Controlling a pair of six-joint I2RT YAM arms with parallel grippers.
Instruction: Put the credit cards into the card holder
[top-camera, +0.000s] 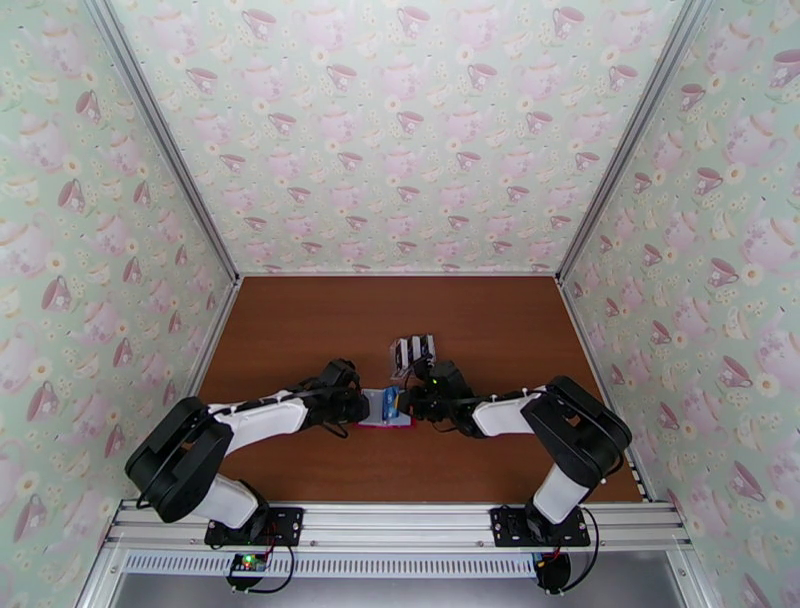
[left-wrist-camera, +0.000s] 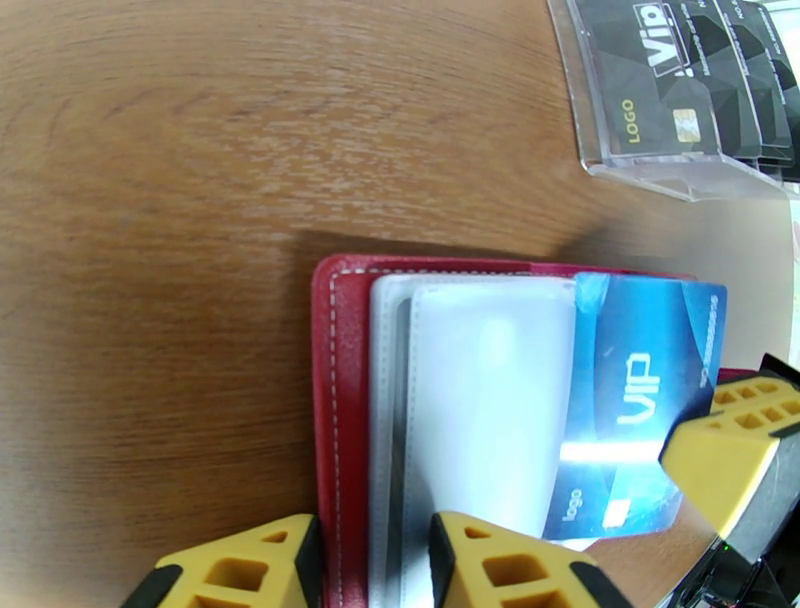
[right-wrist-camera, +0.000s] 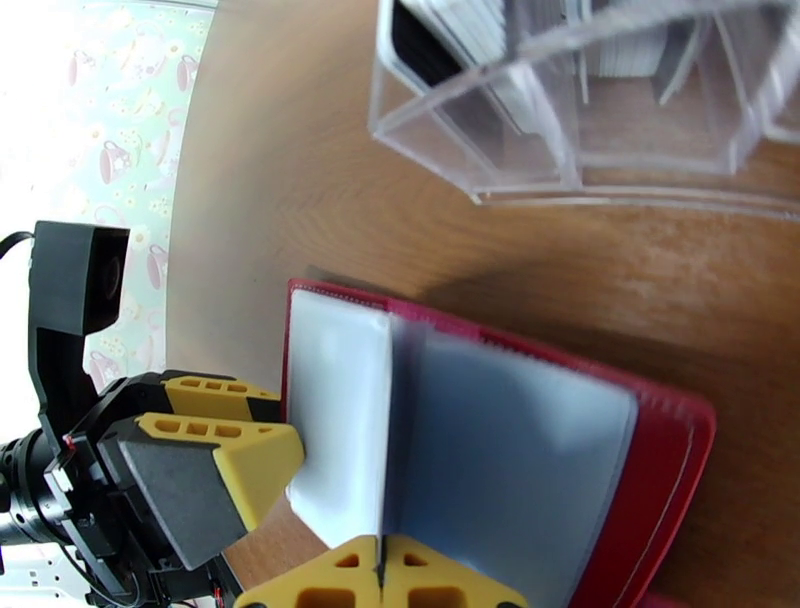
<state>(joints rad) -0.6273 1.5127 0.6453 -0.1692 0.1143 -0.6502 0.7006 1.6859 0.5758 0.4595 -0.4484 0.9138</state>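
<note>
Where the two arms meet low over the brown table, the card holder lies opened flat between them, red cover down and pale pockets up. The left gripper has its jaws closed partway on the holder's near-left edge, with the red border and pocket leaves between the yellow fingers. The right gripper has its jaws pressed together. In the left wrist view one of its fingers sits on the near-right corner of a blue credit card; whether that corner is pinched cannot be told. The card lies on the holder, its left edge apparently running under the translucent pocket and its right part out. From the left wrist its print reads "VIP" and a small "logo". From the right wrist that area appears as a dull blue-grey sheet, no text legible. Just beyond the holder, apart from it, stands a clear slotted stand, whose front black card reads "ViP" and "LOGO". Teacup-patterned walls close the far side.
</note>
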